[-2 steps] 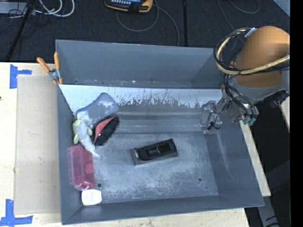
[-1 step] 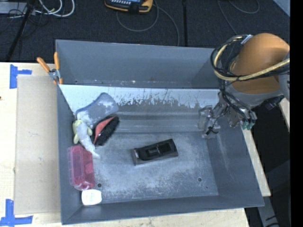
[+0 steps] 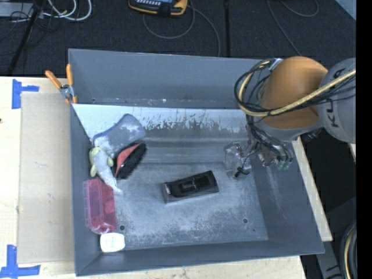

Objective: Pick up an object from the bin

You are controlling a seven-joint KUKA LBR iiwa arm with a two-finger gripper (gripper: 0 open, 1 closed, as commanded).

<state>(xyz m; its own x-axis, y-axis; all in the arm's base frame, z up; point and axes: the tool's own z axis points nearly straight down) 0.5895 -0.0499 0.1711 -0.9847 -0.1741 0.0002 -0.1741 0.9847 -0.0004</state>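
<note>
Grey bin [image 3: 256, 214], black case [image 3: 190, 186] mid-floor, heap [image 3: 110, 167] far left, jaws right of case, opening cannot be told.

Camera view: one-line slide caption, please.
Gripper poised right of a flat black block in the bin, a heap at left.

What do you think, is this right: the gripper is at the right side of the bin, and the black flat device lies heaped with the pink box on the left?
Not quite. The camera view shows the black flat device alone in the middle of the bin floor, apart from the pink box on the left. The gripper is indeed at the right side.
</note>
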